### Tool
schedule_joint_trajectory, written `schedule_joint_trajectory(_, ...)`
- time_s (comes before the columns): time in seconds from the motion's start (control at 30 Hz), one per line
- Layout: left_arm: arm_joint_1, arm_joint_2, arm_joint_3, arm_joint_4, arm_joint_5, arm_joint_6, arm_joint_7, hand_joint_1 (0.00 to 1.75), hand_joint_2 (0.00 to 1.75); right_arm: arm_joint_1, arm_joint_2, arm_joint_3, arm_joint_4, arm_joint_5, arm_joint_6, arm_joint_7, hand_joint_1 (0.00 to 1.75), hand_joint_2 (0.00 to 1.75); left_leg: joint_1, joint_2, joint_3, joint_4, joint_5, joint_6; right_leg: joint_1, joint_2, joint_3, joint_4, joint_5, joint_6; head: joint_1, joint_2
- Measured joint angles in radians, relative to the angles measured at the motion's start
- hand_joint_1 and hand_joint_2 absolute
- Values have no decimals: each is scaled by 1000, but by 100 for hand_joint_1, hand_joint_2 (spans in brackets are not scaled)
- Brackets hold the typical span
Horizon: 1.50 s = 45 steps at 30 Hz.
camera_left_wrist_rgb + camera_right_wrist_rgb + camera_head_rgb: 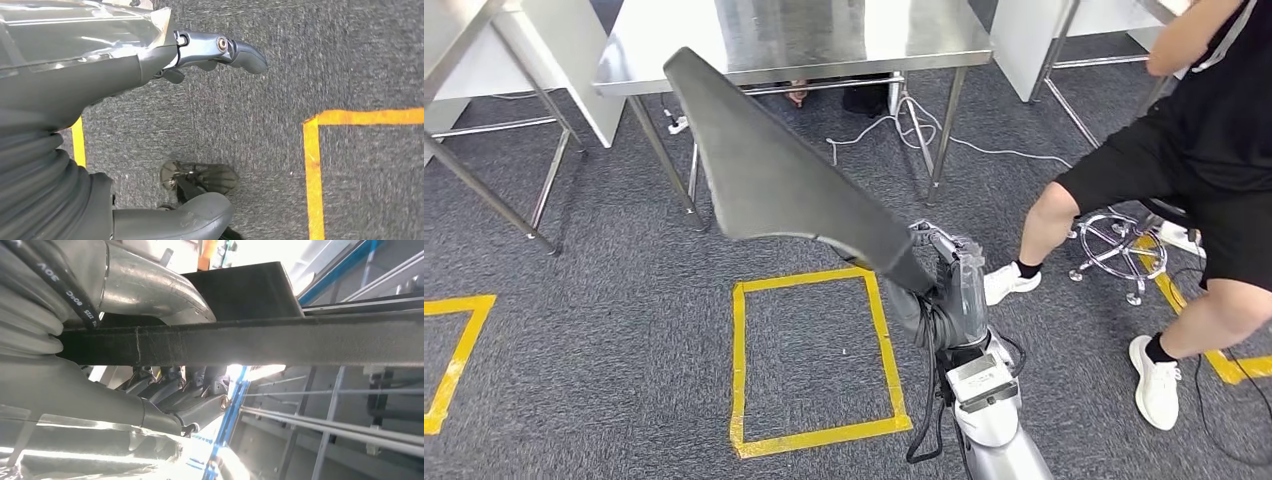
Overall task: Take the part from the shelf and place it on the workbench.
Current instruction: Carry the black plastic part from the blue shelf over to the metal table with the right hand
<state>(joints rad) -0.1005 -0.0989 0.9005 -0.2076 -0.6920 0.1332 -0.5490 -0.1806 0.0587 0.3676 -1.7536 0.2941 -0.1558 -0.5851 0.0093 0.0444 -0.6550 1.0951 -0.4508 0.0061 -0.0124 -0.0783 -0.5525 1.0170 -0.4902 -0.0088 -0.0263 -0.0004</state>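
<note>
R hand point(936, 268) is clamping fingers on long dark grey felt-covered part point(774, 170) at its 5 o'clock end, part pointing to 11 toward steel workbench point(794, 40), prob. for placing. L hand point(150, 60) is hanging, fingers loosely apart, holding nothing.

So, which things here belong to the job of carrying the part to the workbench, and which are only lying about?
For the job:
- dark part, held by the right hand
- steel workbench ahead

Just lying about:
- yellow tape square on the carpet
- white cable under the bench
- person sitting on a stool
- left hand, holding nothing
</note>
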Motion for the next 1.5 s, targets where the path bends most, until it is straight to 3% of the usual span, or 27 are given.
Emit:
schedule_joint_trajectory(0.07,-3,1,0,0,-1,0,1,0,175,-2,0,0,0,0,0,0,175,175,-10,28,35,-69,17,11,5,-16,5,0,-6,8,0,0)
schedule_joint_trajectory(0.13,-4,2,1,0,-1,0,1,0,175,-3,3,1,0,0,0,1,175,175,-15,12,35,-77,14,18,7,-35,12,-5,-11,18,0,0)
schedule_joint_trajectory(0.17,-3,2,1,0,-1,1,2,0,175,-3,4,1,0,0,0,1,175,175,-13,0,40,-84,17,23,8,-31,13,-3,-15,23,1,0)
schedule_joint_trajectory(0.23,-3,2,1,0,-1,1,2,0,175,-4,6,2,-1,0,0,1,175,175,-6,-24,54,-100,26,35,8,11,-3,46,-42,25,5,0)
schedule_joint_trajectory(0.3,-5,1,1,0,-1,1,2,0,175,-3,4,2,0,0,0,2,175,175,-1,-50,58,-105,30,41,4,61,-64,172,-95,18,11,0)
schedule_joint_trajectory(0.37,-5,1,1,0,-1,1,2,0,175,0,1,2,2,0,0,3,175,175,-1,-79,58,-104,29,42,2,73,-125,276,-126,21,15,0)
schedule_joint_trajectory(0.4,-4,1,1,0,-1,1,2,0,175,1,0,2,3,0,0,3,175,175,-1,-94,58,-104,28,41,1,74,-132,277,-116,29,15,0)
schedule_joint_trajectory(0.43,-4,0,1,0,-1,1,2,0,175,1,0,2,3,0,0,3,175,175,-1,-109,60,-103,28,40,-1,76,-121,240,-92,40,15,0)
schedule_joint_trajectory(0.5,-3,-1,1,0,-1,1,3,0,175,1,-1,2,3,0,0,4,175,175,-1,-137,63,-99,23,33,-7,97,-62,97,-23,55,15,0)
schedule_joint_trajectory(0.57,-2,-2,1,0,-1,1,3,0,175,0,-2,3,4,0,0,4,175,175,-2,-158,60,-93,18,22,-10,118,-23,6,14,49,16,0)
schedule_joint_trajectory(0.63,2,-1,2,0,-1,1,3,0,175,-1,-1,3,4,0,0,5,175,175,-1,-169,53,-92,18,11,-6,115,-19,-2,19,31,16,0)
schedule_joint_trajectory(0.67,4,-1,2,0,-1,1,3,0,175,-2,0,3,4,0,0,6,175,175,2,-169,50,-91,18,6,-7,108,-18,-3,21,24,15,0)
schedule_joint_trajectory(0.73,5,-1,2,0,-1,1,3,0,175,-4,2,4,4,0,0,6,175,175,2,-127,33,-54,-4,-5,-12,92,-14,-6,23,10,12,0)
schedule_joint_trajectory(0.8,2,-1,2,0,-1,2,3,0,175,-5,4,4,4,0,0,6,175,175,3,-68,-22,57,-59,-15,-10,73,-9,-8,19,-2,7,0)
schedule_joint_trajectory(0.87,1,-1,3,0,-1,3,3,0,175,-4,5,4,5,0,1,6,175,175,6,-50,-89,179,-103,-21,-6,51,-8,-7,15,-8,6,0)
schedule_joint_trajectory(0.9,1,-1,3,0,-1,4,4,0,175,-4,5,4,6,0,2,6,175,175,8,-48,-103,200,-102,-22,-5,41,-7,-7,13,-9,5,0)
schedule_joint_trajectory(0.93,2,-1,3,0,-4,8,8,0,175,-4,5,4,6,-1,2,7,175,175,9,-47,-96,180,-82,-21,-4,34,-6,-7,12,-9,5,0)
schedule_joint_trajectory(1.03,3,2,3,0,-17,25,25,0,175,-7,7,4,7,-16,5,9,175,175,6,-31,8,-20,7,-6,1,20,1,-7,5,-3,6,0)
schedule_joint_trajectory(1.1,3,4,3,0,-22,32,31,0,175,-10,8,4,7,-33,8,11,175,175,-2,-23,41,-81,18,6,5,15,3,-8,2,5,7,0)
schedule_joint_trajectory(1.17,5,5,3,0,-23,35,31,0,175,-11,11,3,7,-46,9,15,175,175,-5,-30,45,-88,18,15,7,11,5,-12,0,16,7,0)
schedule_joint_trajectory(1.23,6,5,3,0,-23,32,30,0,175,-11,14,2,7,-54,7,20,175,175,-2,-35,60,-106,25,26,8,25,-1,9,-14,22,9,0)
schedule_joint_trajectory(1.27,6,5,3,0,-23,26,28,0,175,-11,14,1,7,-55,6,21,175,175,1,-39,68,-114,29,31,8,39,-19,47,-32,21,12,0)
schedule_joint_trajectory(1.33,5,4,3,0,-24,8,26,0,175,-10,13,-1,9,-50,4,25,175,175,2,-47,71,-118,30,37,3,65,-86,177,-82,14,15,0)
schedule_joint_trajectory(1.4,6,4,3,0,-28,-12,24,0,175,-7,12,-3,14,-44,2,27,175,175,1,-59,71,-117,28,38,0,72,-145,272,-104,20,16,0)
schedule_joint_trajectory(1.43,6,4,3,0,-30,-23,23,0,175,-6,11,-4,16,-42,1,28,175,175,1,-64,72,-116,26,37,-1,72,-148,264,-91,29,17,0)
schedule_joint_trajectory(1.5,7,4,2,0,-35,-42,23,0,175,-5,10,-4,17,-38,-2,28,175,175,2,-76,74,-112,22,31,-6,74,-97,141,-29,51,17,0)
